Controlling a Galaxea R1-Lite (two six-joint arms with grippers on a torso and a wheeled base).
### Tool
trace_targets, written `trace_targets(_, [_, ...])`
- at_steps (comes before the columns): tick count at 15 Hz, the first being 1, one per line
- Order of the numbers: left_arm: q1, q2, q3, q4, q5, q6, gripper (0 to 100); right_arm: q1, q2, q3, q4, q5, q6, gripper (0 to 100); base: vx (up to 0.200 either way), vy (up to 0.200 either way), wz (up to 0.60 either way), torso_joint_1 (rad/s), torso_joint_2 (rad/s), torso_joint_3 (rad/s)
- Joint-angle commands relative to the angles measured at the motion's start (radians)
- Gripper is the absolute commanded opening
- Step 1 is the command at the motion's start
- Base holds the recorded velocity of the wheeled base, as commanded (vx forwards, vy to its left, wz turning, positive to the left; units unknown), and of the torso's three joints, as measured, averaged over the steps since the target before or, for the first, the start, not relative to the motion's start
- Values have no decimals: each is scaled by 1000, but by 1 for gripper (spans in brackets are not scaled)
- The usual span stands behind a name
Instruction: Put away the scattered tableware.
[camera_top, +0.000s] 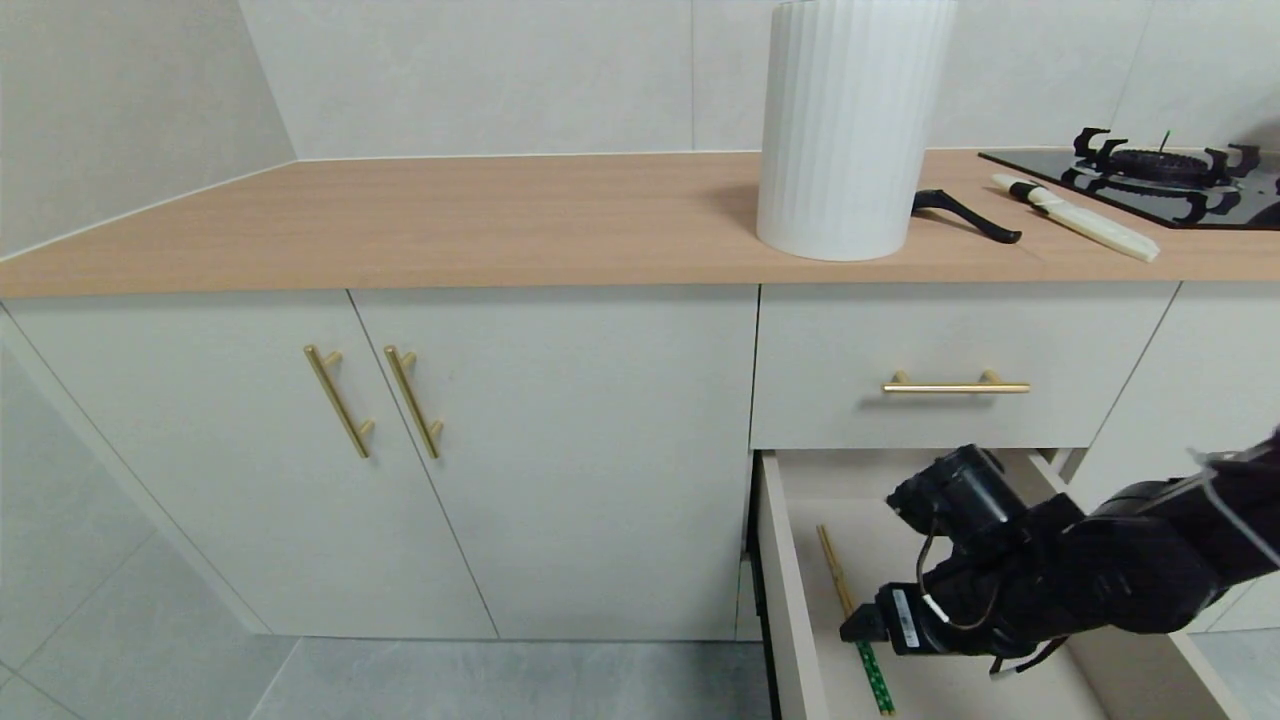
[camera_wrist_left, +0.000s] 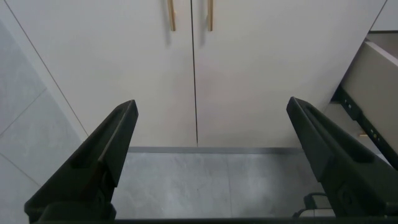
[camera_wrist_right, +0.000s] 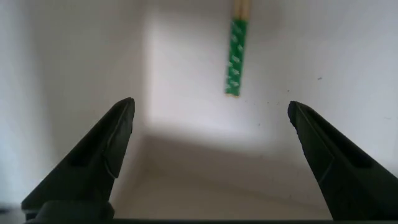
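My right fingers (camera_wrist_right: 99, 165) hang spread and empty inside the open drawer (camera_top: 785, 580), close over the chopsticks (camera_top: 835, 565) lying flat on its floor, where tableware belongs. My left fingers (camera_wrist_left: 99, 165), likewise spread and empty, sit low facing the cabinet doors (camera_wrist_left: 261, 68). A pale utensil (camera_top: 1075, 215) lies on the counter (camera_top: 450, 215), not yet stored.

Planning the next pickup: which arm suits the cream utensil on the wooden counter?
Probably right: the long cream utensil lies far right, above the right gripper; the left gripper faces the pale cabinet doors.
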Motion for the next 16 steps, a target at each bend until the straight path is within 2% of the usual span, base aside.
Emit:
trace_targets(1, [0,0,0,0,0,0,100,-34,-293,10,18,23,4,100,0,0,0,0,0,0])
trace_targets(6, [0,0,0,0,0,0,100,-40,-536,15,22,9,-62,100,0,0,0,0,0,0])
trace_targets(12, [0,0,0,0,0,0,100,-77,-601,15,15,6,-82,100,0,0,0,0,0,0])
trace_targets(16, [0,0,0,0,0,0,100,-77,-599,24,13,-7,-108,100,0,0,0,106,-229,-212])
